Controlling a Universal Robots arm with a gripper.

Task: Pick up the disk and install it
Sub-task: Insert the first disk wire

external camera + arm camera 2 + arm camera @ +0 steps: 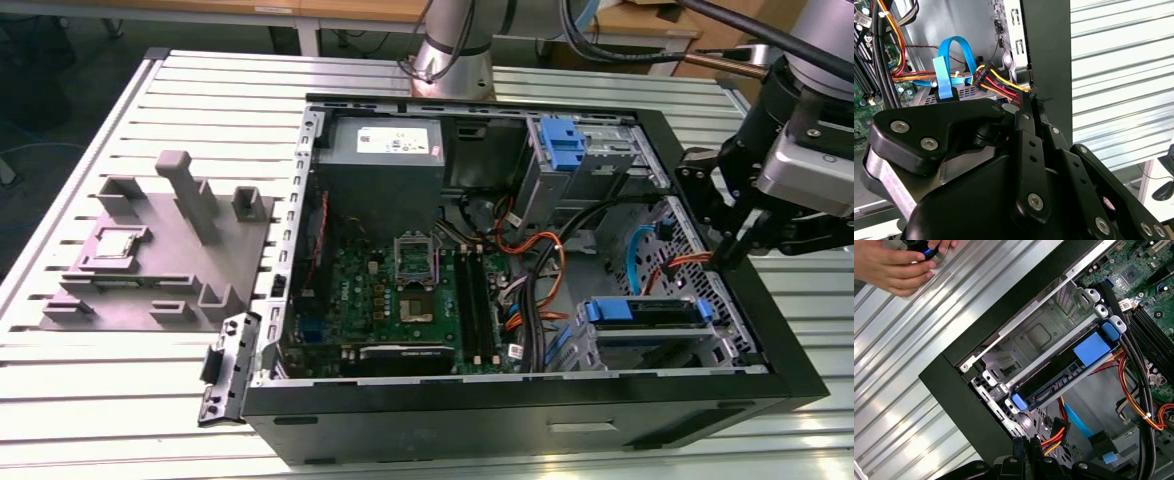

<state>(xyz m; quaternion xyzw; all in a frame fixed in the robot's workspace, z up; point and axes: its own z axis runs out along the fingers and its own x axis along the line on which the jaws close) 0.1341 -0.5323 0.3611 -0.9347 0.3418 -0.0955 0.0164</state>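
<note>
Currently, in the exterior view, the case lies open on a slatted metal table. The gripper hangs at the case's 3 o'clock wall, pointing down. Its fingers look nearly closed on something thin. The disk sits in the bay at the case's 5 o'clock corner, with its blue carrier uppermost. The board is at centre and a grey moulded fixture lies outside the case at 9 o'clock.

In the second wrist view, the gripper shows black jointed links with bright screws. Its tips are touching or just beside a bundle of red, yellow and black wires. A glossy flat blue ribbon loops nearby.

In the first wrist view, the disk shows edge-on as a dark slab in smooth blue plastic, seated in a stamped, perforated steel cage. The label cannot be seen. The gripper is near an orange-and-yellow plug. A hand holds a small dark object over the table, well apart from the case.

Risks, as I judge them:
- The tips could snag the loose wires and drag a plug out, because the bundle lies so close.
- The fingers could scrape the thin wall edge.
- The smooth carrier may slip in a narrow pinch.
</note>
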